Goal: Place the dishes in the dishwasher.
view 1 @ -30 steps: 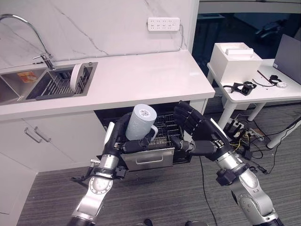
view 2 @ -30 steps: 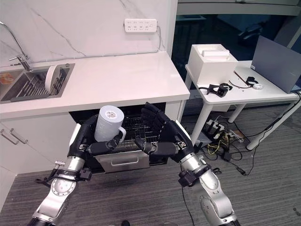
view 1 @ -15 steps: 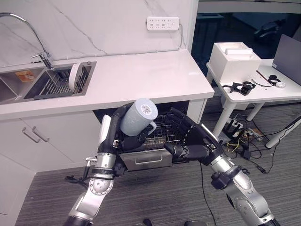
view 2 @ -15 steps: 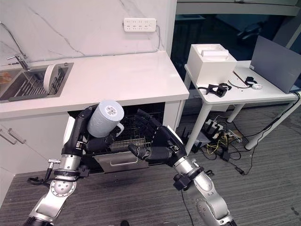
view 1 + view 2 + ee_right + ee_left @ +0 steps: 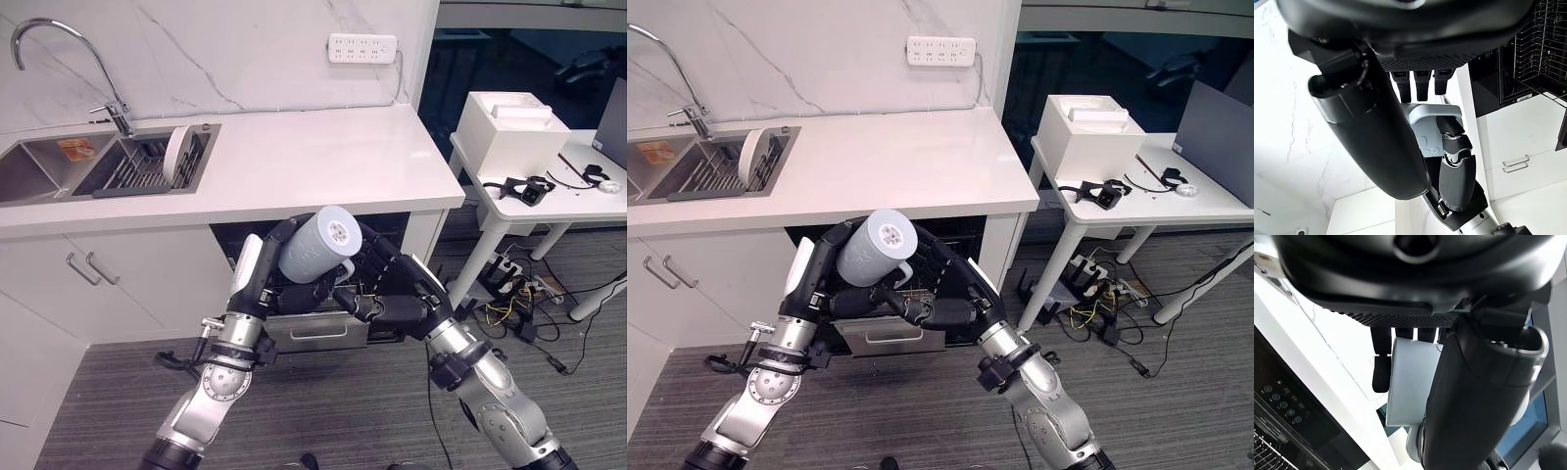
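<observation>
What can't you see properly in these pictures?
- Inside of the pale blue-grey mug: its open end faces away, both eye views.
- Dishwasher wire rack: mostly behind the mug and both hands in the eye views; cut off by the edge in the right wrist view.
- Right hand: fingers partly behind the mug; grip unclear.
- Left hand holds the mug.

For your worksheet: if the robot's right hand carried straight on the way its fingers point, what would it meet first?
Probably the mug held in the left hand. The right hand reaches towards it, fingers close beside the handle; whether they already touch is unclear.
</observation>
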